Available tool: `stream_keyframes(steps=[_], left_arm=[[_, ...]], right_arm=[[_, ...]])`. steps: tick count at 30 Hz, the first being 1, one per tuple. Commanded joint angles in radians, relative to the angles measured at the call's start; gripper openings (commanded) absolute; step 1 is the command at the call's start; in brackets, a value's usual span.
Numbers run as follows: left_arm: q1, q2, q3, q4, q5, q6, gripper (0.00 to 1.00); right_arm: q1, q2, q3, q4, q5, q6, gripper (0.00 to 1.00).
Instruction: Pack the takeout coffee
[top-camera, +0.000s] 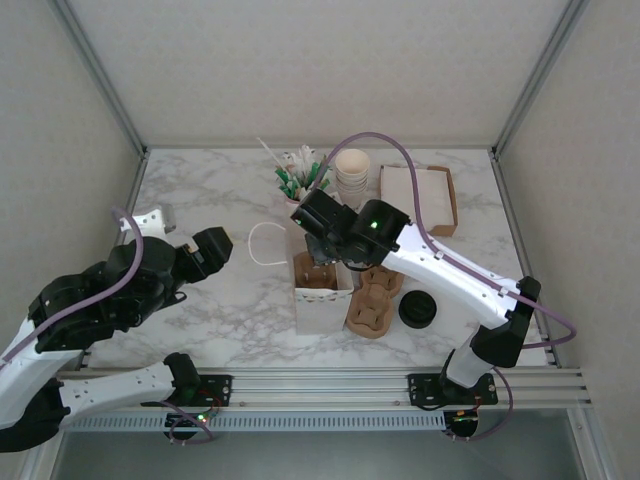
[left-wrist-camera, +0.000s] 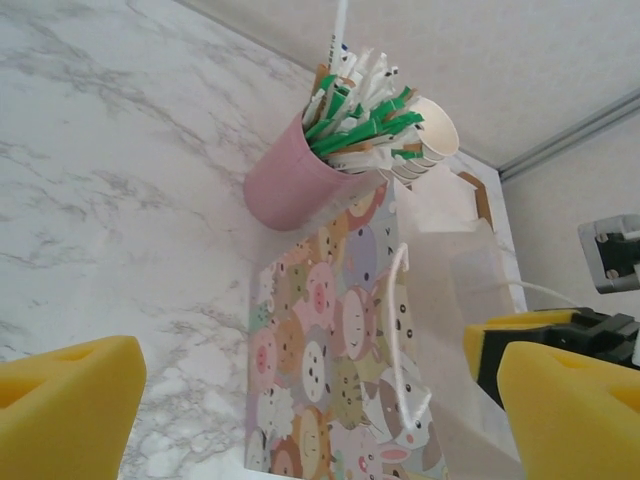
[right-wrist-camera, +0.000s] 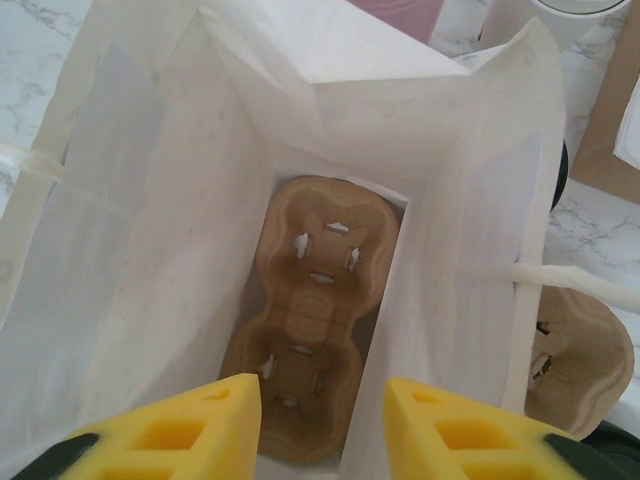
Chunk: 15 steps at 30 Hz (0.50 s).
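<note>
**Right claw open over the bag, coffee out on the table**

The right gripper (right-wrist-camera: 320, 420) hangs over the mouth of the white paper bag (right-wrist-camera: 150, 200), its yellow fingertips (right-wrist-camera: 180, 425) parted with nothing between them. Down in the bag a brown pulp cup carrier (right-wrist-camera: 315, 320) lies flat on the bottom, both of its slots bare.

A second carrier (top-camera: 372, 300) lies on the marble table (top-camera: 200, 190) just to the right of the bag. Just beyond that sits a round black lid, which I take to be the takeout coffee (top-camera: 417, 310). From straight above, the cup under the lid cannot be made out. It stands apart from both claws and outside the bag.

The left gripper (left-wrist-camera: 320, 415) is spread wide and holds nothing. It is out to the left of the bag and points at the bag's side, which is printed with cartoon animals. One white handle (left-wrist-camera: 400, 330) droops over that side.

Behind the bag stands a pink cup (left-wrist-camera: 290, 185) stuffed with green-and-white sticks. A stack of lidless cream cups (top-camera: 352, 175) is beside it, and a shallow cardboard tray (top-camera: 420, 195) is in the far right corner.
</note>
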Motion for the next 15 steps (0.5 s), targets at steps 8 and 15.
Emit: stream_keyframes(steps=[8,15], left_arm=[[-0.009,0.017,-0.003,-0.068,-0.05,0.025,0.73],[-0.009,0.019,-0.024,-0.061,-0.054,0.011,0.67]], right_arm=[[0.044,-0.007,0.022,-0.046,0.007,0.025,0.29],[0.055,-0.148,0.001,0.019,0.064,0.001,0.3]])
